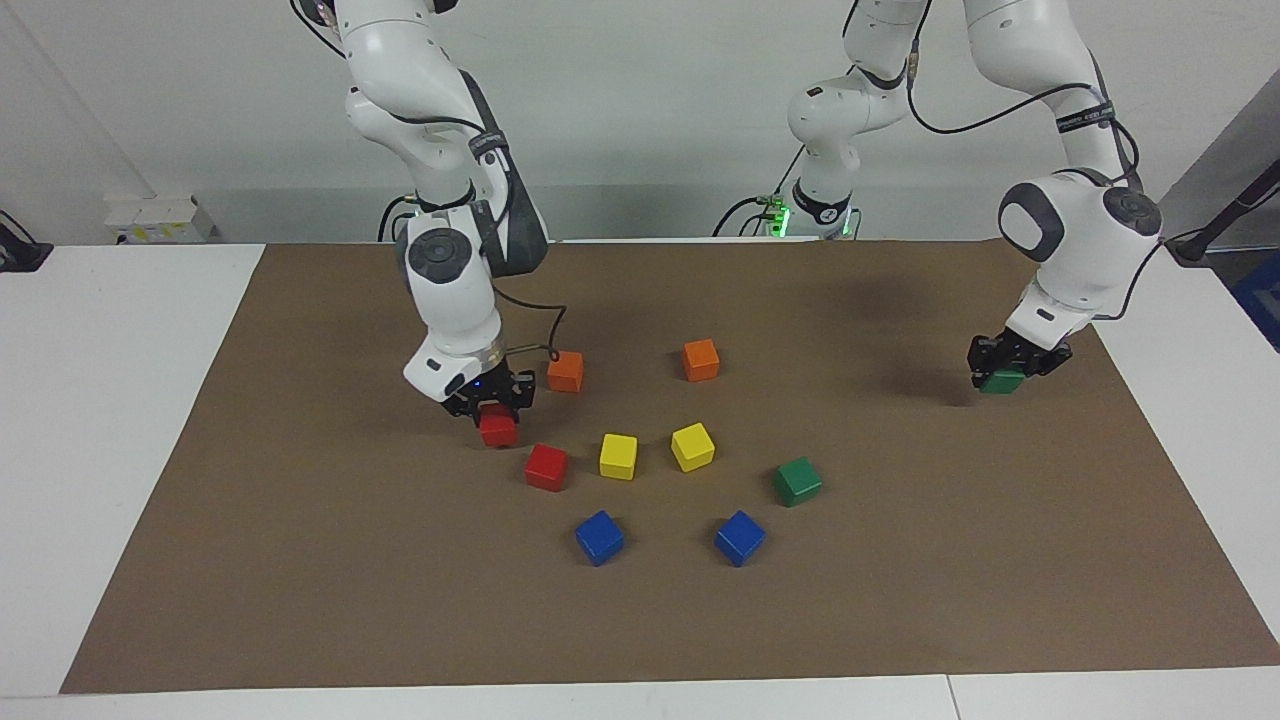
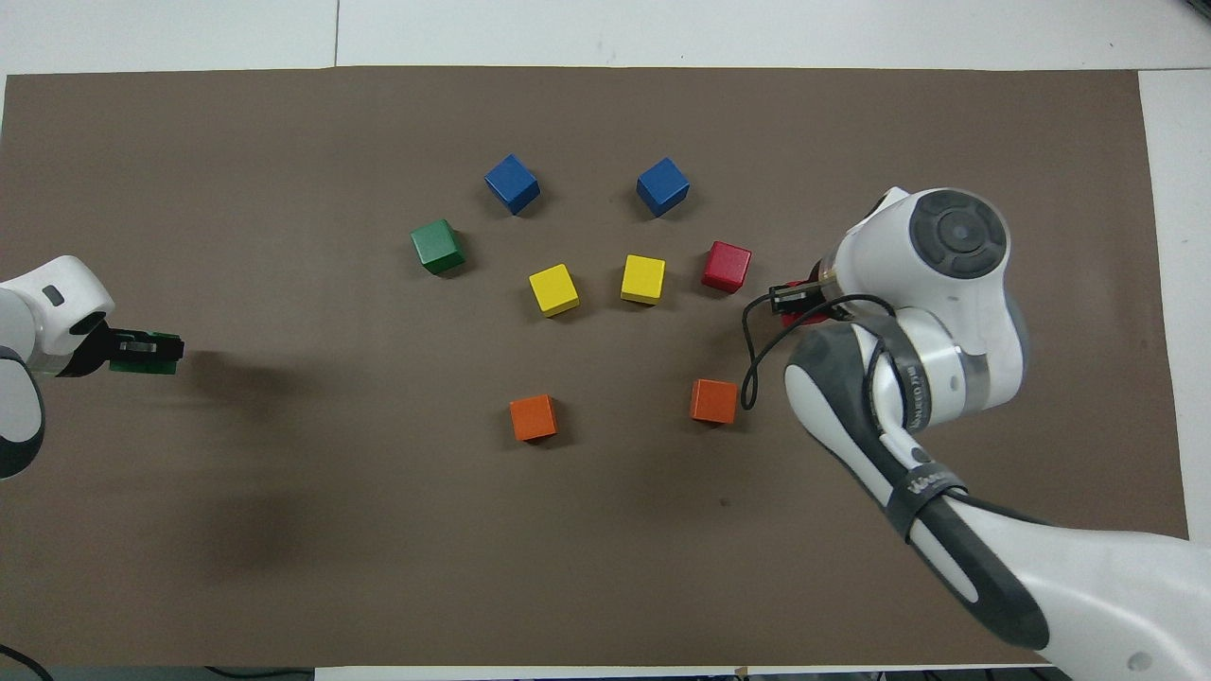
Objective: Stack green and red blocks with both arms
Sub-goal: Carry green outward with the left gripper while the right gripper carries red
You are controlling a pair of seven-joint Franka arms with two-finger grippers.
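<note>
Brown mat before you: right gripper clamps a red block beside the loose red block; left gripper clamps a green block, well apart from the loose green block.

Bare mat surrounds the cube cluster. Near the yellow cubes, red cube and orange cube flank the right gripper.

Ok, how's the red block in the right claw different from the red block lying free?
The held red block sits between the right claw's fingers; the free red block rests untouched on the brown mat. The held one is largely hidden under the arm in the overhead view; the free one shows fully. Both are the same size and glossy red.
</note>
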